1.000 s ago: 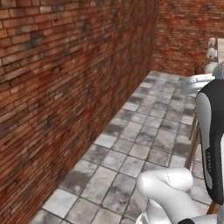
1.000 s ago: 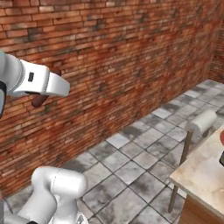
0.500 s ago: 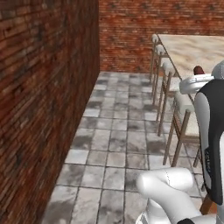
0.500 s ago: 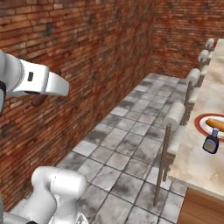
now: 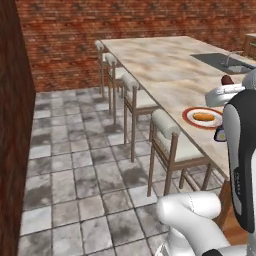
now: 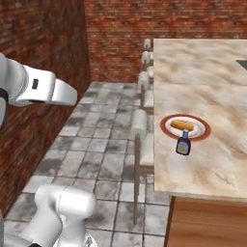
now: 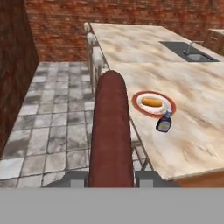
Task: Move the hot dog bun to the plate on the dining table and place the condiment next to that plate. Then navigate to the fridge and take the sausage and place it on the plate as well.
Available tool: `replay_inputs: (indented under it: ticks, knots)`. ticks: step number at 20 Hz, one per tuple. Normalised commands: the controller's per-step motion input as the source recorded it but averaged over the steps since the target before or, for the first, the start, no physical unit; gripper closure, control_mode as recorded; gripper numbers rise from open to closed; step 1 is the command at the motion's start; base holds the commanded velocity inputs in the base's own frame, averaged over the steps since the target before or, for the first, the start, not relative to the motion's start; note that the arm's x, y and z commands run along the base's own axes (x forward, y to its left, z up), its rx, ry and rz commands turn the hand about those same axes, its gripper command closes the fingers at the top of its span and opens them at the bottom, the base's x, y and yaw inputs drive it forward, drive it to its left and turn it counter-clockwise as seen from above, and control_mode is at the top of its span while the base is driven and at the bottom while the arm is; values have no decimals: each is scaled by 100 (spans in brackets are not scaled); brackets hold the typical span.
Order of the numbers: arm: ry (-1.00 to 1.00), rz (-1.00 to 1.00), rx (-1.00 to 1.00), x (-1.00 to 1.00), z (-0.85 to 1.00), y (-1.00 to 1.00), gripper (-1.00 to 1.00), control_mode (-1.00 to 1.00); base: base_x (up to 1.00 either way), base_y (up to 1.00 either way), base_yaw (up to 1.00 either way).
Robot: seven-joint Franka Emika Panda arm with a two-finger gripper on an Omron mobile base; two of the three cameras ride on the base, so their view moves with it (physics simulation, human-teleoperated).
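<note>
My gripper [image 7: 111, 178] is shut on the sausage [image 7: 111, 131], a dark reddish-brown cylinder that runs up the middle of the hand view. Its tip [image 5: 227, 79] pokes above my white hand in the left base view. On the dining table [image 7: 197, 100] lies the red-rimmed plate [image 7: 134, 101] with the hot dog bun [image 7: 152, 102] on it. The condiment [image 7: 164, 124] stands just beside the plate's near edge. From the right base view the plate [image 6: 205, 129], the bun [image 6: 182, 125] and the condiment [image 6: 183, 144] sit near the table's left edge. The sausage is held above and short of the plate.
A row of wooden stools [image 5: 172, 142] with pale seats lines the table's left side. A dark sink [image 7: 188, 50] is set in the far part of the tabletop. Brick walls [image 5: 55, 45] stand to the left and behind, with grey tiled floor [image 5: 75, 165] between.
The base has turned, so the whole picture swung from the brick wall toward the table; plate, bun and condiment now lie closer and more central. The sausage stays in my gripper.
</note>
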Motion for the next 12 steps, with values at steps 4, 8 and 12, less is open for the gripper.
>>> replay_inputs:
  ticks: [4,8,12]
  knots:
    - [0,0,0,0,0,0,100,100,38,14,-64]
    - [0,0,0,0,0,0,100,100,48,41,-65]
    - [0,0,0,0,0,0,100,100,55,60,-53]
